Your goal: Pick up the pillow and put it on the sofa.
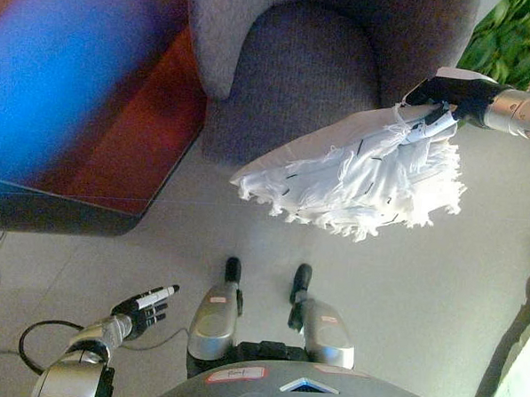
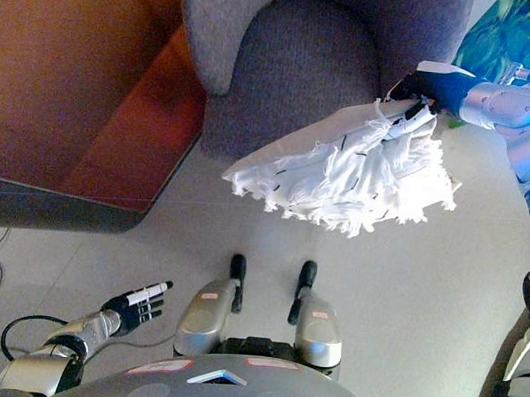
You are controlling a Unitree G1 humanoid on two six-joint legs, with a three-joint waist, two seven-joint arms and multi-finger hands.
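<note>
— White, shaggy, fringed pillow point(image 1: 359, 181): where is it?
— In the air before the grey fabric sofa point(image 1: 298, 67), pinched at its top corner by the right hand point(image 1: 453, 93).
— And the left hand point(image 1: 144, 309)?
— Low, fingers straight, holding nothing.

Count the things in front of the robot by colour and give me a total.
White: 1, the fringed pillow, gripped by the right hand
Grey: 1, the sofa
Brown: 1, the wooden table
Green: 1, the plant
Total: 4
</note>
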